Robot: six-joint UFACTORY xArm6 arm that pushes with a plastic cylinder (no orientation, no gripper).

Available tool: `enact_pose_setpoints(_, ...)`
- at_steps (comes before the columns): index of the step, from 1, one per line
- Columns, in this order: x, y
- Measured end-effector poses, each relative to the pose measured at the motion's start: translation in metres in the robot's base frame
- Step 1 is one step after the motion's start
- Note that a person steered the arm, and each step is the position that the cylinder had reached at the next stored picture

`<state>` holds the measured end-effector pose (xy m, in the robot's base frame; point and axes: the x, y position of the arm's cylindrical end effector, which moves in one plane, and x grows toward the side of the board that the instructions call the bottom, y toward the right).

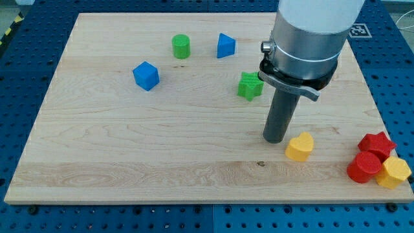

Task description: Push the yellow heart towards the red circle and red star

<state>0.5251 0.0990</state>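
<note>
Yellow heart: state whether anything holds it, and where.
Nothing holds the yellow heart. My tip stands just to its left in the view, close beside it; contact cannot be told.

Place: a robot lab or test room.
Table: a blue metal table (388, 77) full of little holes in rows, the kind for bolting things down.
Board: a flat wooden board (129, 149) lies on it like a play area.
Marker: a black-and-white square tag (358, 30) sits by the board's top right corner.
Tape: yellow-and-black warning tape (10, 29) runs at the top left edge.
Machine: a big grey robot arm (310, 32) hangs over the board.
</note>
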Motion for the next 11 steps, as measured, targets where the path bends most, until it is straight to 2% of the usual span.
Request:
enact_pose_setpoints(1,0.011,-0.034)
enact_pose_setpoints(2,0.021,-0.034)
enact_pose_setpoints(5,0.021,0.060)
enact_pose_setpoints(6,0.021,0.071)
enact_pose_setpoints(7,0.021,0.053)
enact_pose_setpoints(10,0.067,0.067)
enact_pose_setpoints(11,0.055,0.075)
